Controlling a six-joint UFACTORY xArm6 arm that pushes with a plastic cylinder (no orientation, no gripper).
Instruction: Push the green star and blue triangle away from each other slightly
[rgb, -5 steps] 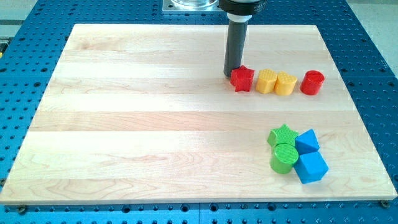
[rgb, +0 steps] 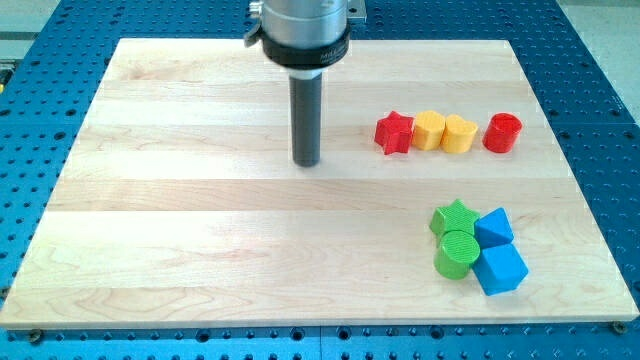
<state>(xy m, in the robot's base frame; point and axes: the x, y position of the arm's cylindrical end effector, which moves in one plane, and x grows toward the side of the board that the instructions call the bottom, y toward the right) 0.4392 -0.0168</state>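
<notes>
My tip (rgb: 306, 163), holding nothing, stands well up-left of green star (rgb: 455, 215) touching blue triangle (rgb: 494, 227).

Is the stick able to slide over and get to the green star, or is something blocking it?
Probably yes. My tip sits to the view's left of the red star, and bare board lies between it and the green star's left side. The green cylinder and blue triangle crowd its other sides.

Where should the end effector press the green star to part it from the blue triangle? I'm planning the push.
Press my tip on the green star at its right edge, in the notch by the blue triangle, entering from the view's top. They touch there, and the green cylinder blocks below.
</notes>
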